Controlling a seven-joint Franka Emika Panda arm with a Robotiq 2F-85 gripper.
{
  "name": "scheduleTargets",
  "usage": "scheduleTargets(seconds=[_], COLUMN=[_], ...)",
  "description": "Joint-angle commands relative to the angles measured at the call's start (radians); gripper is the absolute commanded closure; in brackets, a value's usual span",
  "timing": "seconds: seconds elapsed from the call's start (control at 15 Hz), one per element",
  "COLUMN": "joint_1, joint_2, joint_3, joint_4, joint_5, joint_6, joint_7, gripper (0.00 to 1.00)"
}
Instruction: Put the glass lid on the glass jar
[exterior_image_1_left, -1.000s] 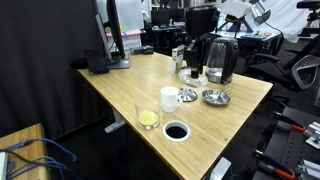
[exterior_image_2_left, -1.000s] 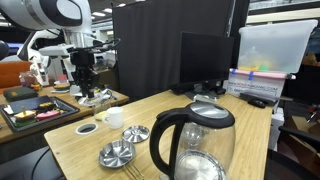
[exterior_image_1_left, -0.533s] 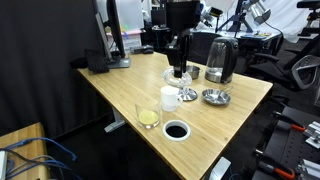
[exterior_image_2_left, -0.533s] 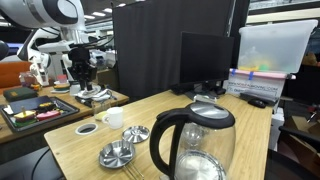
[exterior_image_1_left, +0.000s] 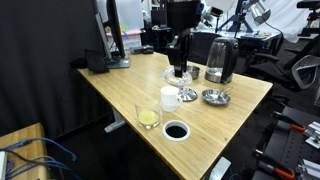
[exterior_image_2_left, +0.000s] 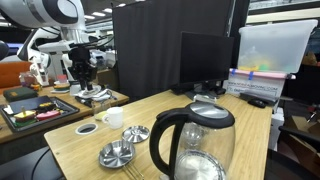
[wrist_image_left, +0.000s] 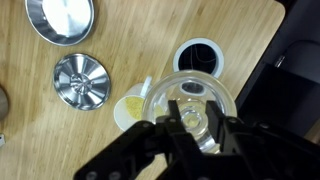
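My gripper (exterior_image_1_left: 178, 66) is shut on the knob of the clear glass lid (exterior_image_1_left: 178, 76) and holds it above the wooden table, behind the white cup (exterior_image_1_left: 170, 97). In the wrist view the fingers (wrist_image_left: 192, 120) pinch the knob at the centre of the lid (wrist_image_left: 205, 92). The glass jar (exterior_image_1_left: 148, 117) with its yellowish bottom stands open near the table's front edge, in front of the cup. It also shows in an exterior view (exterior_image_2_left: 87, 128) and in the wrist view (wrist_image_left: 129, 108), beside the lid's rim. The gripper (exterior_image_2_left: 84, 82) also shows at the far end of the table.
A white round ring (exterior_image_1_left: 176, 131) lies beside the jar and shows in the wrist view (wrist_image_left: 200, 57). Two metal bowls (exterior_image_1_left: 188, 95) (exterior_image_1_left: 215, 97) sit near the cup. A dark kettle (exterior_image_1_left: 220, 58) stands behind them. A monitor base (exterior_image_1_left: 118, 62) is at the back.
The gripper with the lid has moved sideways away from the kettle to a spot behind the white cup. Over the last half second it has held still.
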Motion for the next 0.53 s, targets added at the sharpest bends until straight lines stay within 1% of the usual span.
scheduleTargets(seconds=[0.0, 0.07, 0.27, 0.47], joint_1=[0.006, 0.01, 0.027, 0.05], joint_2=[0.015, 0.033, 0.089, 0.165], joint_3=[0.005, 0.009, 0.025, 0.034], joint_4=[0.026, 0.05, 0.12, 0.194], joint_5=[-0.009, -0.004, -0.04, -0.065], joint_6=[0.007, -0.002, -0.034, -0.039], joint_7=[-0.011, -0.024, -0.028, -0.038], gripper=[0.92, 0.92, 0.92, 0.92])
